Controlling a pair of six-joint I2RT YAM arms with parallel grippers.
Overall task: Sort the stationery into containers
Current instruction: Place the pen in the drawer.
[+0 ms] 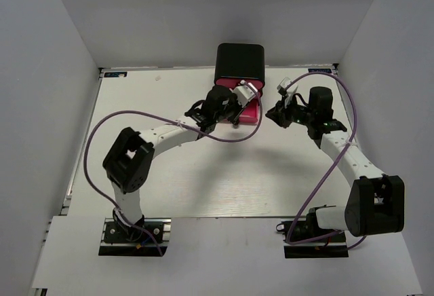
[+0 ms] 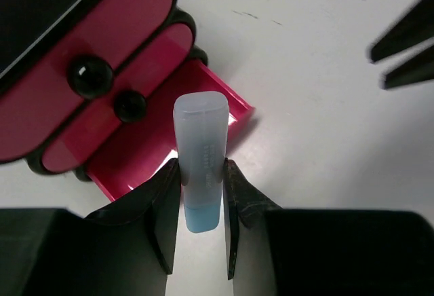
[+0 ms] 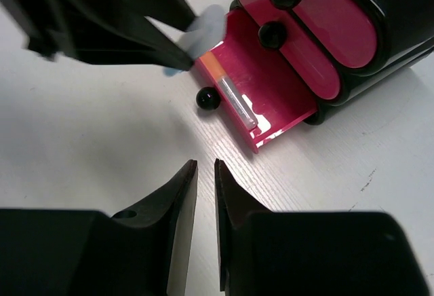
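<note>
At the left, my left pincer is pinching the light blue marker by its lower half. The long axis of the marker runs straight out along the fingers, and its pale cap end points away from the wrist, over the open drawer. This bottom drawer is pulled out of the black case; the two drawers above it are closed.

The left wrist view hides part of the drawer's floor behind the marker. The right wrist view shows it: an orange-grey marker lies flat inside, along the front wall, just behind the knob. From the top view I cannot see either marker, because the left arm covers the drawer.

At the right, the right pincer is almost pressed together, with nothing in it. It hangs over bare counter near the drawer's right corner.
</note>
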